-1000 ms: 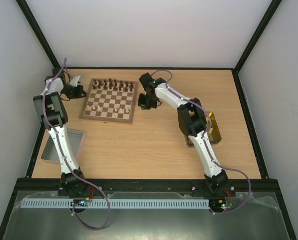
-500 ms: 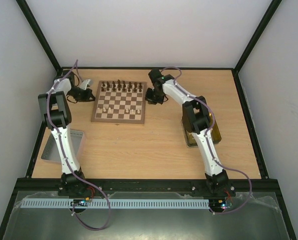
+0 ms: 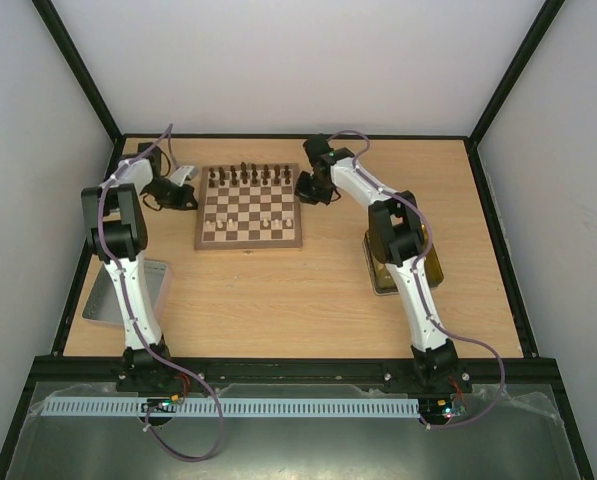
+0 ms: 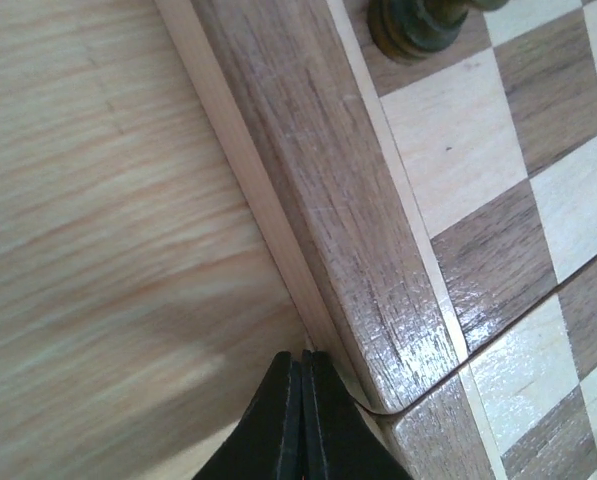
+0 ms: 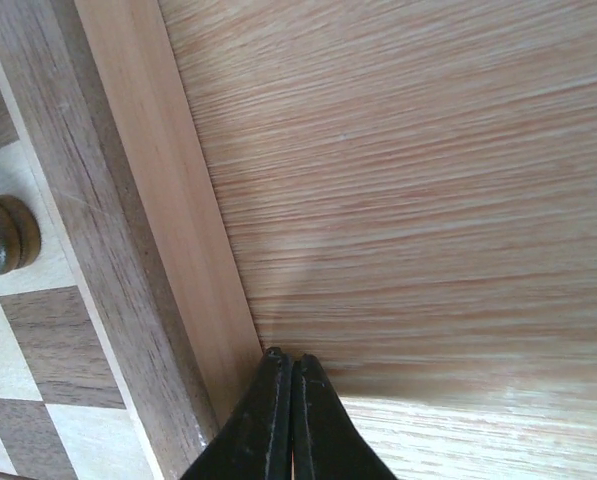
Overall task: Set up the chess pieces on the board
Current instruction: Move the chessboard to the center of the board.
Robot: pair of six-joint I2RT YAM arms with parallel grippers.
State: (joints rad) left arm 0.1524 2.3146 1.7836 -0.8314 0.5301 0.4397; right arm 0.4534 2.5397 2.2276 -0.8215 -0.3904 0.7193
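1. The board (image 3: 249, 206) is lying on the far half of the wooden table (image 3: 278, 300), between the two grippers, with its edges roughly square to the table's.
2. The dark brown chess pieces (image 3: 248, 175) are standing in two rows along the board's far edge. A few pale cream pieces (image 3: 266, 222) are standing scattered closer to its near edge.
3. The left gripper (image 3: 190, 194) is sitting low at the board's left edge, about halfway along it. Its fingers (image 4: 278, 420) are pressing together on nothing, with the tips right at the board's pale side strip; whether they are touching it cannot be told.
4. In the left wrist view, one dark piece (image 4: 416, 25) is standing just inside the border.
5. The right gripper (image 3: 303, 192) is sitting at the board's right edge. Its fingers (image 5: 263, 420) are likewise pressing together, empty, with the tips at the pale side strip.
6. In the right wrist view, a dark piece (image 5: 3, 235) is standing on a pale square beside the border.
7. A shiny yellow tray (image 3: 433, 262) is lying under the right forearm. A grey lid (image 3: 103, 300) is lying at the near left.
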